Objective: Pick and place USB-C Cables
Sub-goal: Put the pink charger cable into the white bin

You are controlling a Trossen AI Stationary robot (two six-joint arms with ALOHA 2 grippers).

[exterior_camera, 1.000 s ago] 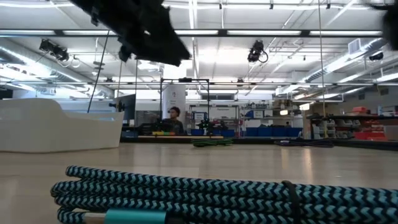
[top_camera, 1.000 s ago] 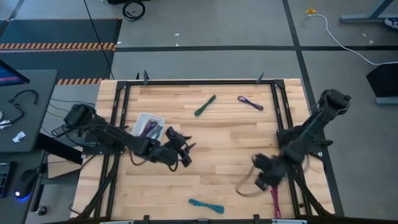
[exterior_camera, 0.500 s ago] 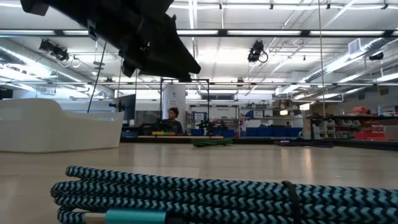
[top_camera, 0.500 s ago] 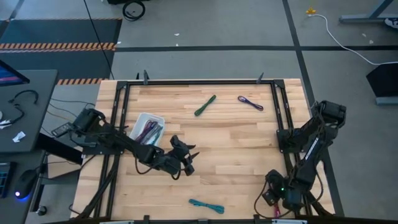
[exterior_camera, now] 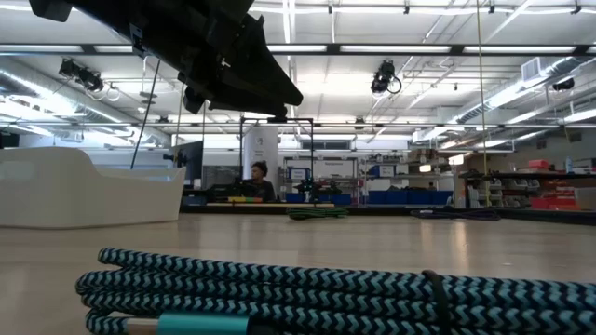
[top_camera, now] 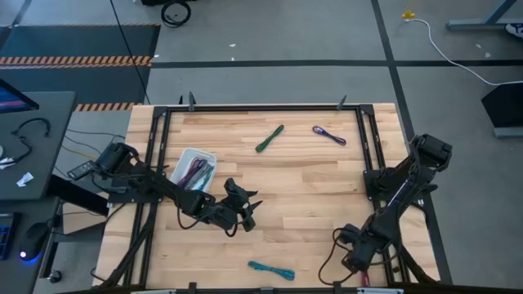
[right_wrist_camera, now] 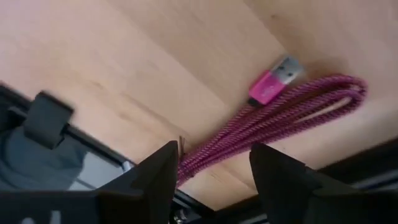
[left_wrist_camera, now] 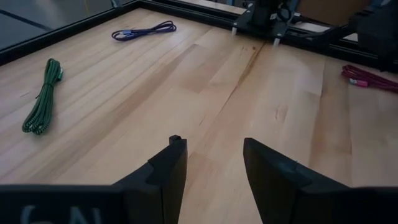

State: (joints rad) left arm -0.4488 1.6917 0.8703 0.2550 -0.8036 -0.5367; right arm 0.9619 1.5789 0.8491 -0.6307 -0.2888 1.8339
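Reaching low, right gripper [right_wrist_camera: 208, 171] (fingers apart) over pink cable [right_wrist_camera: 292, 109], left gripper [top_camera: 245, 208] mid-table.

We saw a green cable [top_camera: 269, 138], a purple cable [top_camera: 328, 135], a teal-and-black chevron-braided cable [exterior_camera: 307, 293], a magenta cable [right_wrist_camera: 280, 124] with a pink plug, and a white tray [top_camera: 185, 158].
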